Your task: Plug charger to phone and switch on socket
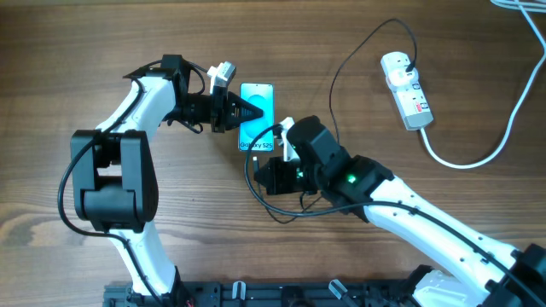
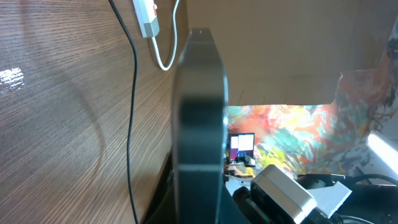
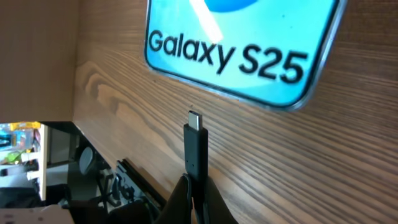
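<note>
The wooden tabletop (image 1: 68, 51) lay beneath everything. The white socket (image 1: 408, 92) lay far to the right, well apart from the work, with its red switches (image 1: 417, 95) not yet touched. The charger's thin black cable (image 1: 337, 81) looped from the socket towards the middle. There the phone (image 1: 260, 94) was held level in the air, screen up.

The left hand (image 1: 243, 109) was clenched, its tip over the phone's left side. It pinched the edge and held the phone up.

The right hand (image 3: 194, 199) was clenched on the charger's plug (image 3: 195, 146). It held the black body low, so the metal tip stood clear in front of the fingers. The tip sat just short of the phone's bottom edge, not touching. It seemed to lie a little to one side of the edge's middle, where the port would presumably be, though no port was visible.

The step in hand looked like insertion. To do it well:
- The plug needed to be turned until it met the slanted edge squarely.
- It then needed shifting along the edge to the centre.
- It had to stay level with the phone's thickness, then go in slowly and straight.
- The left hand would need to brace the phone so it could not slide away.

A skewed push could scrape the frame or bend the tip.
</note>
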Controlling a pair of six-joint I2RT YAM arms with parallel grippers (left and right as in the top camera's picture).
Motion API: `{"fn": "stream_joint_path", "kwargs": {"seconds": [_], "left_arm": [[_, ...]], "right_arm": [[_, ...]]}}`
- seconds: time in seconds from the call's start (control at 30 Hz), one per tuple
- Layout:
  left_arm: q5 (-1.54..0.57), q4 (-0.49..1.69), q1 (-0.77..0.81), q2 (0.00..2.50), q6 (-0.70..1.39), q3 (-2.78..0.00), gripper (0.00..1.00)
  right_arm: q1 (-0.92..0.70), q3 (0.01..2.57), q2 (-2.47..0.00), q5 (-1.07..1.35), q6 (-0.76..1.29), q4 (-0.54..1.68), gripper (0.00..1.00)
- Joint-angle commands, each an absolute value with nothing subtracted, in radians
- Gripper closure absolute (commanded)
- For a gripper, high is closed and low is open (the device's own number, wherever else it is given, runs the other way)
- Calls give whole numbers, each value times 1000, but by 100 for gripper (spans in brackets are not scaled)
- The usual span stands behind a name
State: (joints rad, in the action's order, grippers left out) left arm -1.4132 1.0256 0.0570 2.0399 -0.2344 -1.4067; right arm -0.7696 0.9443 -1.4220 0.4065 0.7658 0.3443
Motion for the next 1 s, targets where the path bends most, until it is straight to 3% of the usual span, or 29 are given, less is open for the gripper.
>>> {"fn": "stream_joint_path", "kwargs": {"seconds": [0.0,0.97], "left_arm": [[-1445,1030,55,2003,-262,-1418,96],[-1577,1024,55,2003,-284,-1418,96]], "right_arm": [[-774,940,-1446,392,767,305,96],[-656,940,-1447,590,746,251,96]]}}
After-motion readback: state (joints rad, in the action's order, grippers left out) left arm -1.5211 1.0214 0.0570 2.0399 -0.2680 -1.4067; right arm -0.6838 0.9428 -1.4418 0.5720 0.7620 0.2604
